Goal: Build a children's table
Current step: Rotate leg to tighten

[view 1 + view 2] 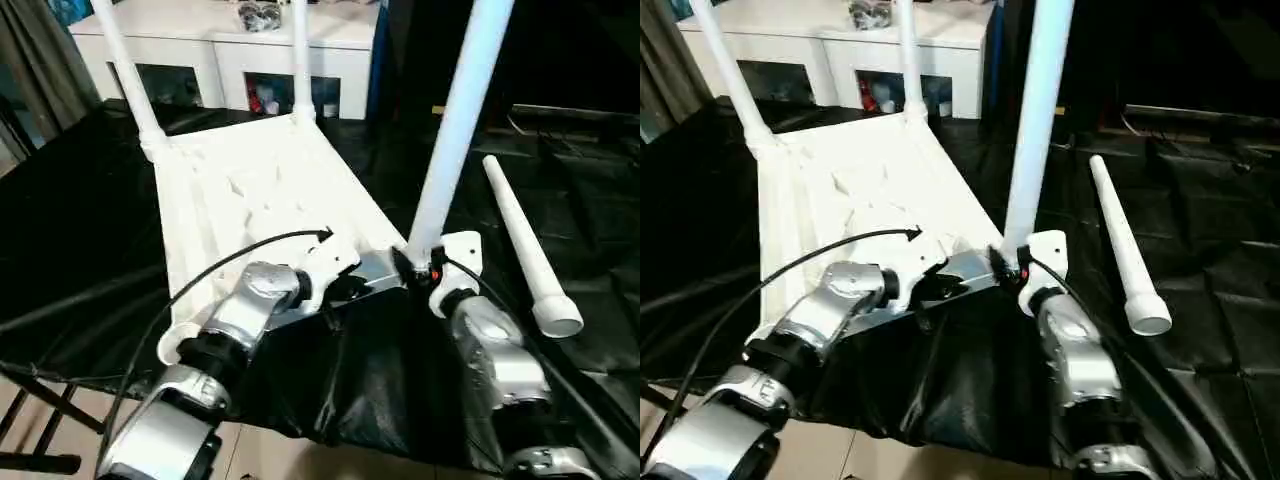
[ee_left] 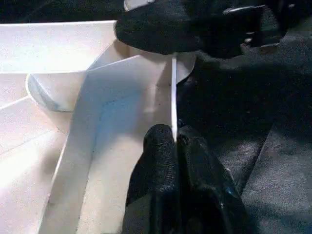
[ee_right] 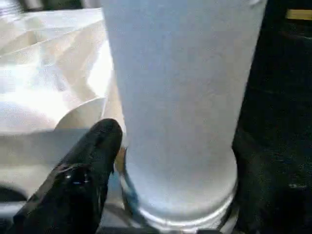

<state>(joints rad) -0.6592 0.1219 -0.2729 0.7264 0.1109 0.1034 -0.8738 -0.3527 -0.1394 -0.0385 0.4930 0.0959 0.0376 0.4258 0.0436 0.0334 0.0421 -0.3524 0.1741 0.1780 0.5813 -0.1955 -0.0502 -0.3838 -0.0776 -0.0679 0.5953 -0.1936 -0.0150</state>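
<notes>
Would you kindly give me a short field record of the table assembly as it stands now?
tabletop: upside down on the black cover, ribbed side up
standing legs: three; two at the far corners, one at the near right corner
loose leg: lying on the cover to the right of the tabletop
near left socket: no leg in it
left tool: shut on the tabletop's thin near edge
right tool: at the base of the near right leg, one finger beside it
</notes>
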